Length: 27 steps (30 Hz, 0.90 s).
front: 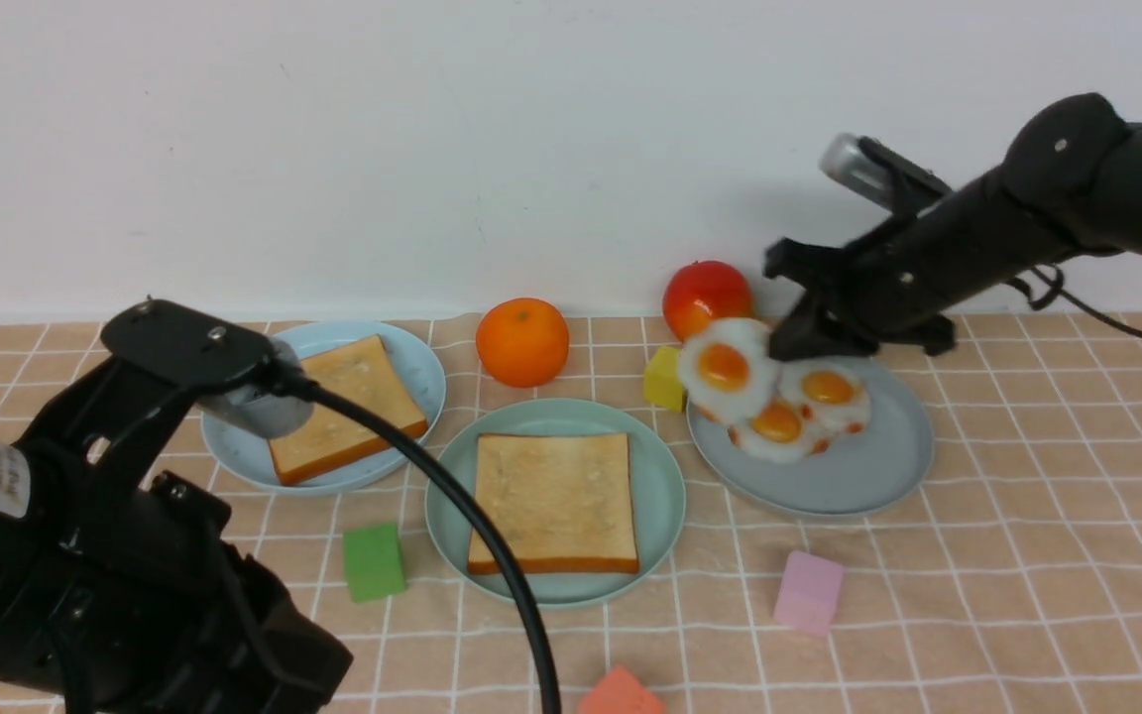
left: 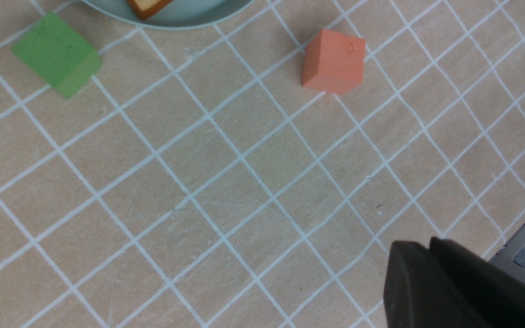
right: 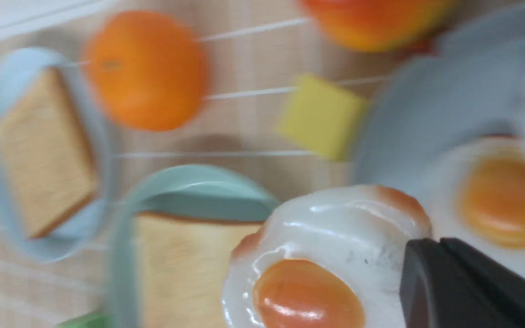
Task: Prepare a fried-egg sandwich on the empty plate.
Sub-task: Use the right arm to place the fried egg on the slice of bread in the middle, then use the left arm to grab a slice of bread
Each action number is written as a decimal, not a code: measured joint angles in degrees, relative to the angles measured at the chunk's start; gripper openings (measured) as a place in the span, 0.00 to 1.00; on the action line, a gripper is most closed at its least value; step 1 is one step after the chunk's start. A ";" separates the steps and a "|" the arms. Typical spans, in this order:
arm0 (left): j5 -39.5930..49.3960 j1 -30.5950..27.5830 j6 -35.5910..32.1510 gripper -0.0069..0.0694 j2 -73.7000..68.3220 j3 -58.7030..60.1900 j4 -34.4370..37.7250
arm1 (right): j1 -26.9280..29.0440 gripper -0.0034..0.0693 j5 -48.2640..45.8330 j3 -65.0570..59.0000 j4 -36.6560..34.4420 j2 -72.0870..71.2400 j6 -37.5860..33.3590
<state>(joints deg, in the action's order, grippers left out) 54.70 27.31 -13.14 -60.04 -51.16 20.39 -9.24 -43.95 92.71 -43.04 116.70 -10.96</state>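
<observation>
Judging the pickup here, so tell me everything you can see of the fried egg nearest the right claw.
The glossy white fried egg with a round orange yolk and browned edge patches looks like moulded plastic. It hangs tilted over the left rim of the round grey-blue plate, the right claw shut on its right edge. Whether it touches the two other fried eggs on that plate is unclear.

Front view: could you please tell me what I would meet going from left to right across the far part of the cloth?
Light-blue plate with toast → orange → yellow cube → grey-blue plate with eggs. I left out things that overlap these sideways.
</observation>
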 joint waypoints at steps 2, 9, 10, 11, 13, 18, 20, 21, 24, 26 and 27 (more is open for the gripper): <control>0.00 0.00 0.00 0.17 0.00 0.00 0.00 | -1.74 0.05 -0.06 0.00 -4.30 0.25 -3.97; -0.12 0.00 0.00 0.17 0.00 0.00 0.00 | -10.98 0.05 1.87 0.00 -13.10 4.59 -9.68; -0.17 0.00 0.00 0.17 0.00 0.00 0.00 | -11.59 0.05 2.48 0.00 -13.10 4.99 -9.75; -0.17 0.00 0.00 0.17 0.00 0.00 0.00 | -11.84 0.05 2.55 0.00 -13.10 5.15 -9.75; -0.17 0.00 0.00 0.17 0.00 0.00 0.00 | -12.54 0.05 3.17 0.00 -12.78 5.81 -9.75; -0.17 0.00 0.00 0.17 0.00 0.00 0.00 | -12.54 0.15 3.76 0.00 -11.63 6.29 -8.79; -0.17 0.00 0.00 0.17 0.00 0.00 0.00 | -12.54 0.20 3.76 0.00 -11.63 6.23 -7.91; -0.56 0.00 0.00 0.18 0.00 0.00 0.00 | -12.54 0.29 3.45 0.00 -11.63 5.93 -7.27; -2.90 0.00 0.00 0.18 0.00 0.00 0.00 | -11.82 0.49 0.51 0.49 -11.58 4.02 -8.16; -5.42 0.00 0.00 0.18 0.00 0.00 0.00 | -10.48 0.60 -1.96 1.48 -11.58 1.19 -10.70; -6.70 0.00 0.00 0.18 0.00 0.00 0.00 | -9.51 0.65 -3.35 2.20 -11.52 -0.70 -12.54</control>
<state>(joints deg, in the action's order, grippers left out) 48.00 27.31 -13.14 -60.04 -51.16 20.39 -18.75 -47.29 94.90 -54.57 116.00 -23.49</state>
